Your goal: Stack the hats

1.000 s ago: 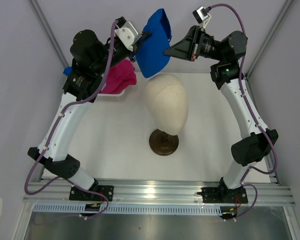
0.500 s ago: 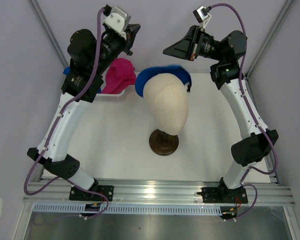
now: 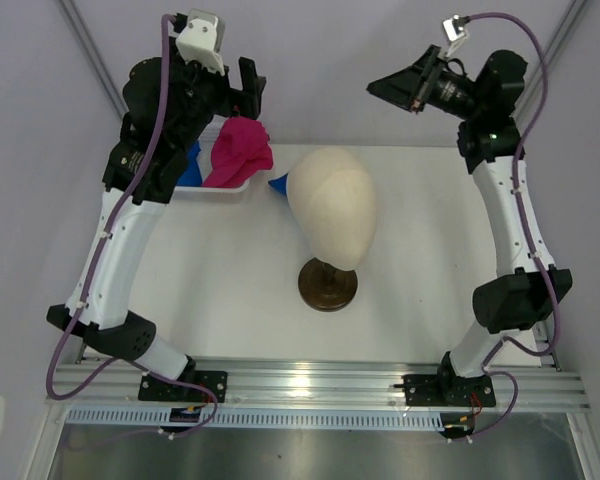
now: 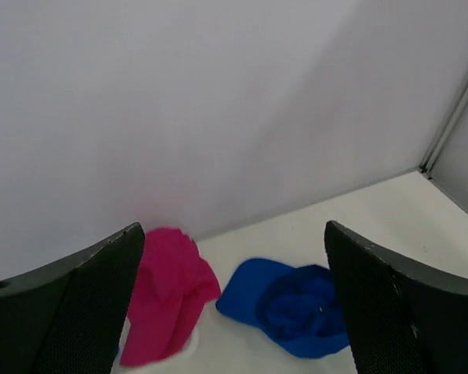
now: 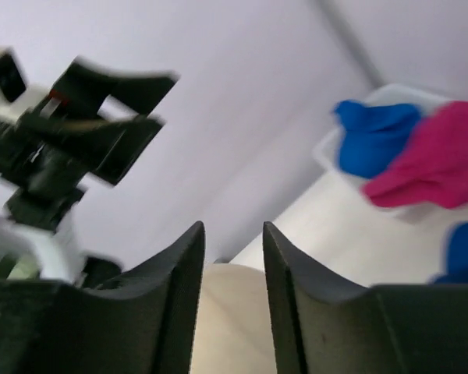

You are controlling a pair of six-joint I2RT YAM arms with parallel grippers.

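Behind mannequin head (image 3: 332, 205), blue cap (image 4: 288, 305) on table, brim toward pink cap (image 4: 165, 292).

1. The blue hat (image 4: 292, 308) has left the left gripper (image 4: 234, 232) and dropped to the table (image 3: 430, 250) behind the head (image 3: 332, 205).
2. Left gripper, now empty with jaws apart, swung back leftward.
3. Right gripper (image 3: 373, 88) drew away rightward.

Bright even light; blurred right-wrist view.

Rt claw (image 5: 232, 234) ajar — pink hat (image 5: 441, 164), blue hat (image 5: 374, 136) in basket (image 5: 325, 149).
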